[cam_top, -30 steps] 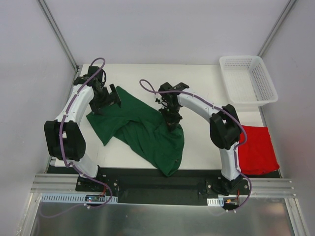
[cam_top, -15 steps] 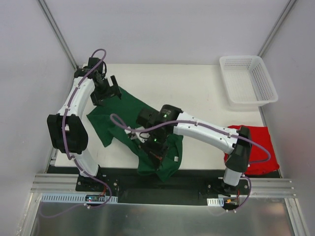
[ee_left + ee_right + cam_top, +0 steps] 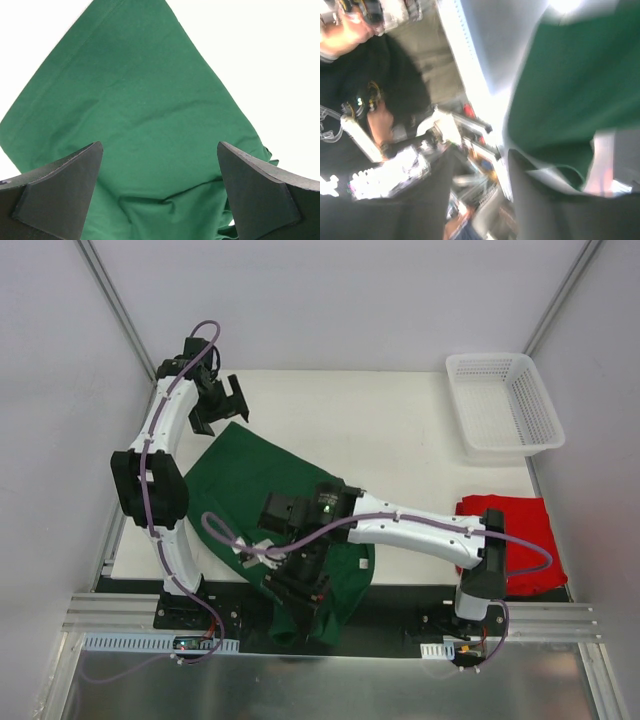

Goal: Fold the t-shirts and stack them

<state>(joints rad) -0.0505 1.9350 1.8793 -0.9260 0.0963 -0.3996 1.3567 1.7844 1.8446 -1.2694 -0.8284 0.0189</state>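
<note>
Green cotton takes up most of what we see: a dark green t-shirt [image 3: 245, 475] lies on the left half of the white table top [image 3: 400, 430]. Its far part is spread fairly flat, with one corner pointing toward the far-left corner. Its near part is bunched under the right arm, and a fold hangs over the near edge of the table past the black base rail [image 3: 400, 608]. The left gripper [image 3: 222, 408] hovers just beyond that far corner, apart from the cloth. In the left wrist view its fingers [image 3: 60, 190] are spread wide around empty air, with the smooth green fabric below and bare table on either side. The right arm reaches across to the near-left, and the right gripper [image 3: 300, 588] is raised high over the crumpled near part of the shirt, at the table's edge. The right wrist view is badly blurred. We make out green fabric draped against one dark finger [image 3: 545, 200], but we cannot tell whether this claw is pinching the cloth or standing apart. A red t-shirt [image 3: 525, 535] lies folded flat at the near-right of the table, well apart from the green one and partly behind the right arm. A white plastic mesh basket [image 3: 485, 356] stands in the far-right corner.
</note>
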